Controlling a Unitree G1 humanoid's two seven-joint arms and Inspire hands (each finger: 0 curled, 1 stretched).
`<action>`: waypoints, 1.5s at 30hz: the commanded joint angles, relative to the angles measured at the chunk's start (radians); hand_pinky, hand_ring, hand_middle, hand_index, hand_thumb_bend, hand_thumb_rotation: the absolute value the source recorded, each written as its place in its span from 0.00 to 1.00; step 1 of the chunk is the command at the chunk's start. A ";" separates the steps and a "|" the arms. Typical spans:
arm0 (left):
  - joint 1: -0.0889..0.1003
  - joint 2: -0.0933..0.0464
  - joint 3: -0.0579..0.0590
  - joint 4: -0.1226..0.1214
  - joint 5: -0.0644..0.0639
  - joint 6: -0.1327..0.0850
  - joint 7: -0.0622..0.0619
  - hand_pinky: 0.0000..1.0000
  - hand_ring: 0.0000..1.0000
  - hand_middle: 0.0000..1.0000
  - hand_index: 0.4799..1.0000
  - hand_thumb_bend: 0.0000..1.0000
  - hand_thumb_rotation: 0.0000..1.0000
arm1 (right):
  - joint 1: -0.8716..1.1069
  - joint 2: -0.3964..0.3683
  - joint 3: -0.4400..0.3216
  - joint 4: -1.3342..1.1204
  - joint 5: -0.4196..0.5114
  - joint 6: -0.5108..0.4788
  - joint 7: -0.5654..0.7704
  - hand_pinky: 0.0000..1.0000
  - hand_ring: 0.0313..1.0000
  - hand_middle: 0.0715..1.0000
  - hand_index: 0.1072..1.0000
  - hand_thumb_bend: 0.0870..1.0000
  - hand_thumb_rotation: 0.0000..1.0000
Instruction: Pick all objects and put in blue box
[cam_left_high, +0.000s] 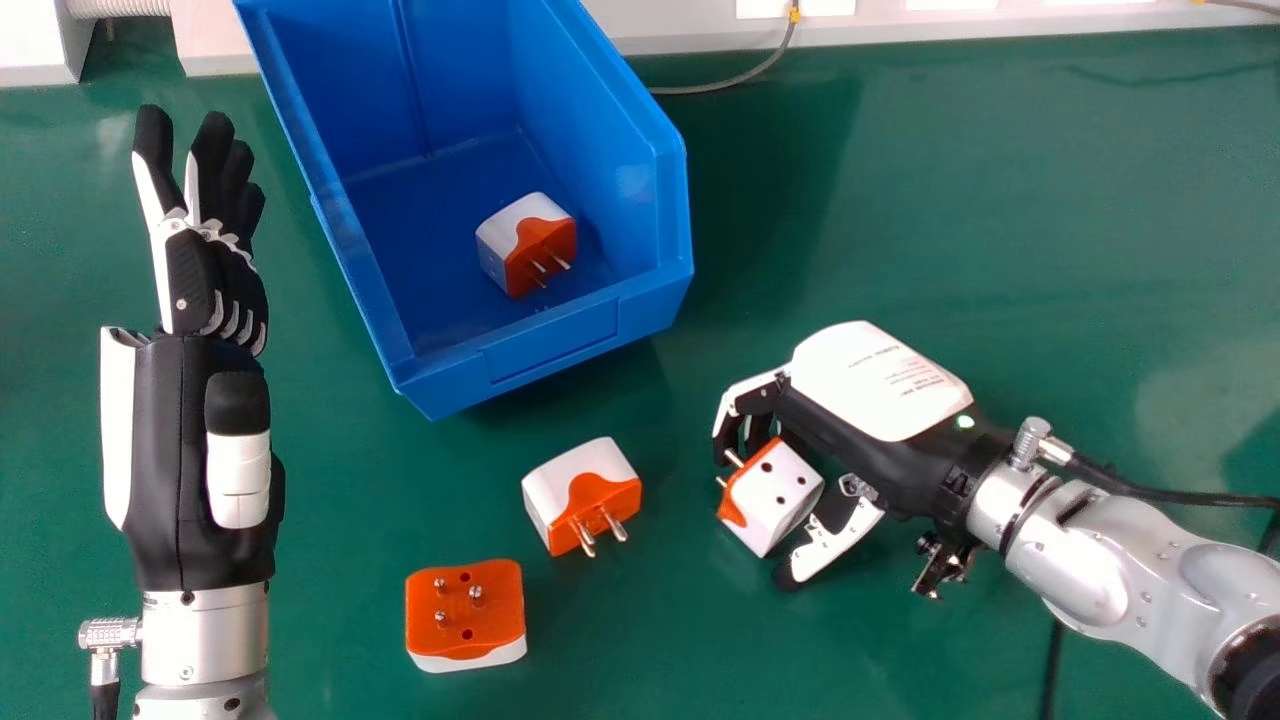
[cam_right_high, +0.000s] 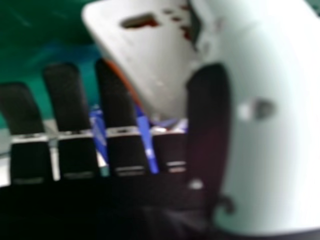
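1. Right robot hand (cam_left_high: 875, 380) had its fingers bent round the nearest adapter (cam_left_high: 772, 492), thumb at its other side; firmness of grip couldn't be told.
2. Two loose adapters, prongs-forward one (cam_left_high: 588, 490) and prongs-up one (cam_left_high: 465, 610), sat on tabletop (cam_left_high: 1000, 220), left of that hand.
3. Blue box (cam_left_high: 550, 345) lay ahead-left of it, boxed adapter (cam_left_high: 525, 245) inside. Likely next: lift, carry diagonally over the near rim.

A grey cable (cam_left_high: 735, 80) lies on the green table (cam_left_high: 1000, 200).
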 joint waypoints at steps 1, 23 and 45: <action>-0.003 0.007 -0.001 -0.023 -0.011 -0.005 -0.001 1.00 1.00 1.00 1.00 0.97 1.00 | 0.005 0.006 -0.019 -0.025 0.005 0.017 0.004 0.34 0.37 0.44 0.48 0.53 0.01; 0.001 0.005 -0.002 -0.013 -0.011 -0.011 -0.008 1.00 1.00 1.00 1.00 0.96 1.00 | 0.092 -0.036 -0.238 -0.354 0.250 0.027 0.263 0.37 0.37 0.44 0.47 0.48 0.00; -0.019 0.006 0.002 0.013 0.013 -0.008 0.003 1.00 1.00 1.00 1.00 0.98 1.00 | 0.034 0.027 -0.462 -0.646 0.551 0.057 0.449 0.36 0.36 0.46 0.48 0.47 0.00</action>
